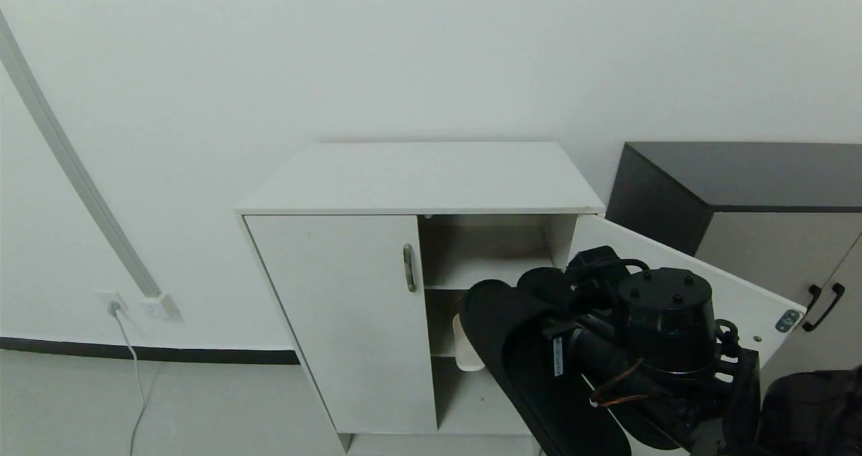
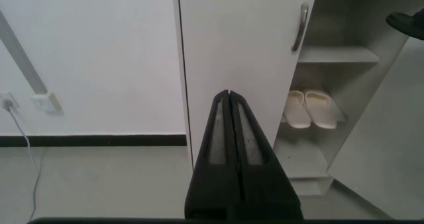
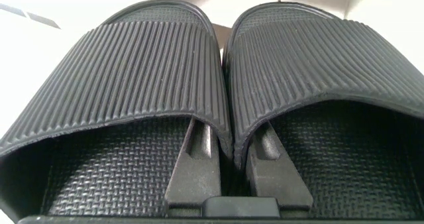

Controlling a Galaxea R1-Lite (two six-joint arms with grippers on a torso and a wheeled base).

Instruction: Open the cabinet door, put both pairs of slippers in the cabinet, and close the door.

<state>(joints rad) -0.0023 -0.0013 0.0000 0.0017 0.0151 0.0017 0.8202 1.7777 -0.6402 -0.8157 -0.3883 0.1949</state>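
The right pincer [image 3: 230, 148] is clamped on the black slippers [image 3: 165, 71] before the open cabinet [image 1: 417, 180]. The left pincer [image 2: 229, 108] is together, empty. Inside, white slippers [image 2: 311, 109] lie on a shelf [image 2: 301, 148].

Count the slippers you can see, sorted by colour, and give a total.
Black slippers: 2, clamped together in the right gripper
Cream slippers: 2, side by side in the middle compartment of the cabinet
Total: 4
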